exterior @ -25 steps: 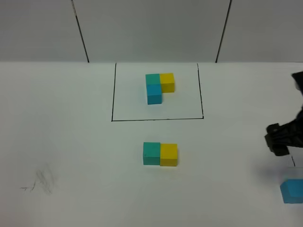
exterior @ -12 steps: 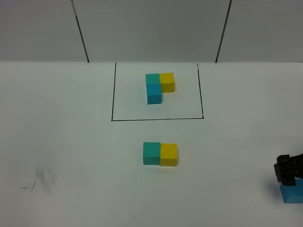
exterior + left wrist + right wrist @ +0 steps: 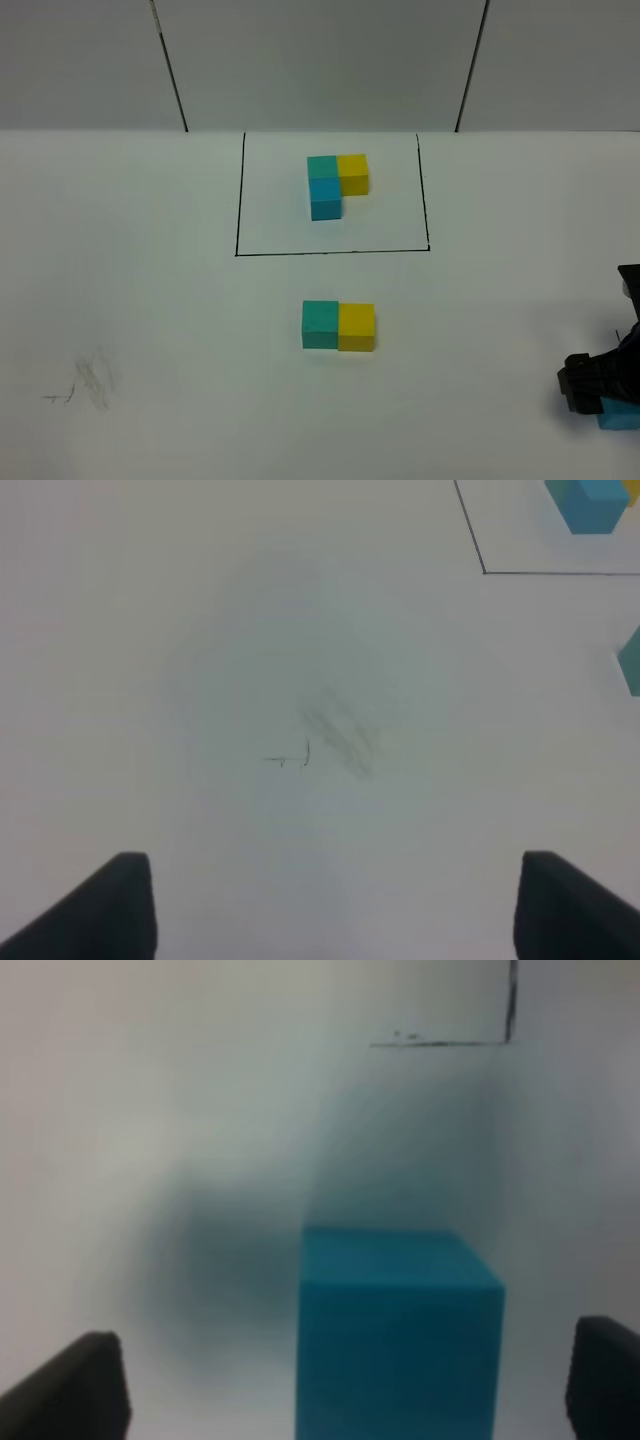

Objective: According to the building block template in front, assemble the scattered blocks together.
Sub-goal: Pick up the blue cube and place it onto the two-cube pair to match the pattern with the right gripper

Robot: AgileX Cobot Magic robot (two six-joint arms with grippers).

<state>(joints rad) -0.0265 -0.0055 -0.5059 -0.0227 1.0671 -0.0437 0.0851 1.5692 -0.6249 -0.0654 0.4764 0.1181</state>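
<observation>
Down and closer comes the right hand, and now it sits low over the sky-blue cube at the near right edge of the bench. Its 2 fingers stand wide, 1 on each side of the cube, not touching it, so nothing is held yet. The left hand is spread wide too, over bare bench. I think this step is picking up the last cube. Next the fingers must squeeze its flat sides. A cube has no long side, and this 1 sits square to the fingers. The teal-green cube and yellow cube already touch in a left-to-right row, like the template. Blue belongs against teal's near side.
</observation>
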